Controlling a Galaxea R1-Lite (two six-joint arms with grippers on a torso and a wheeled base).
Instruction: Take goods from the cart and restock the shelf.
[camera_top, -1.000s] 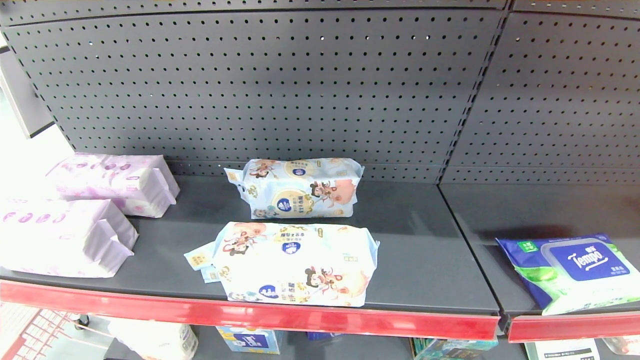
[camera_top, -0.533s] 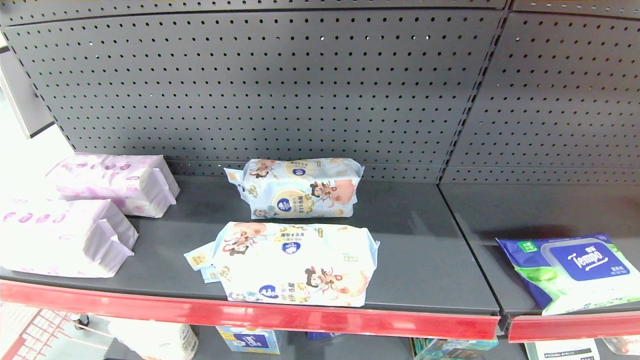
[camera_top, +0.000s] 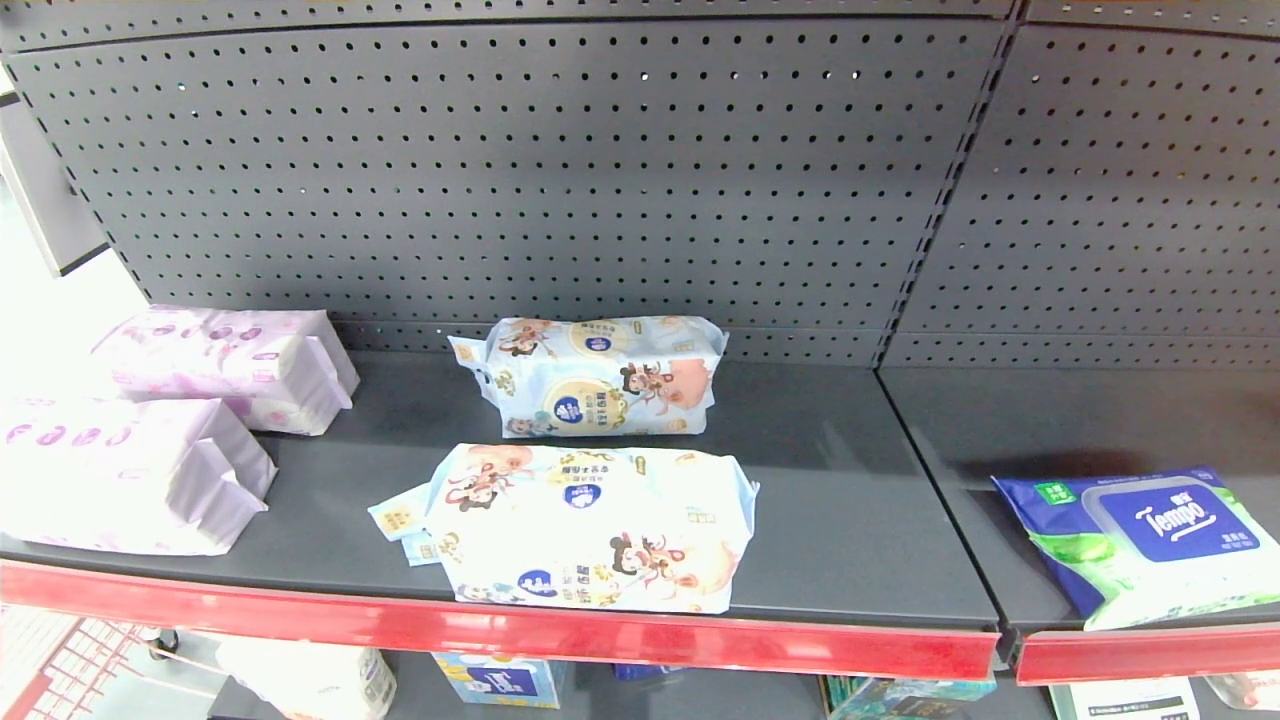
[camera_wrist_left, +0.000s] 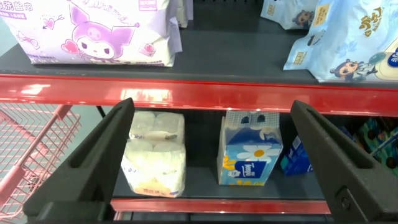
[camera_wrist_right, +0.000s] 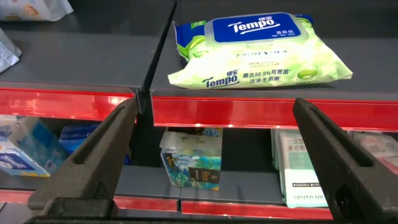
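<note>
Matt grey metal shelf (camera_top: 850, 520); glossy red edge strip (camera_top: 500, 625); glossy plastic packs (camera_top: 590, 525).

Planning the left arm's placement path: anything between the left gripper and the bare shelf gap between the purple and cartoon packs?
Nothing lies in the gap. The open left gripper seems below deck level, so the red shelf lip crosses a straight path; the purple tissue pack and cartoon tissue pack flank it.

Left gripper (camera_wrist_left: 211, 106): black fingers spread wide apart, empty, held level. Right gripper (camera_wrist_right: 214, 104): black fingers likewise spread wide, empty, held level.
</note>
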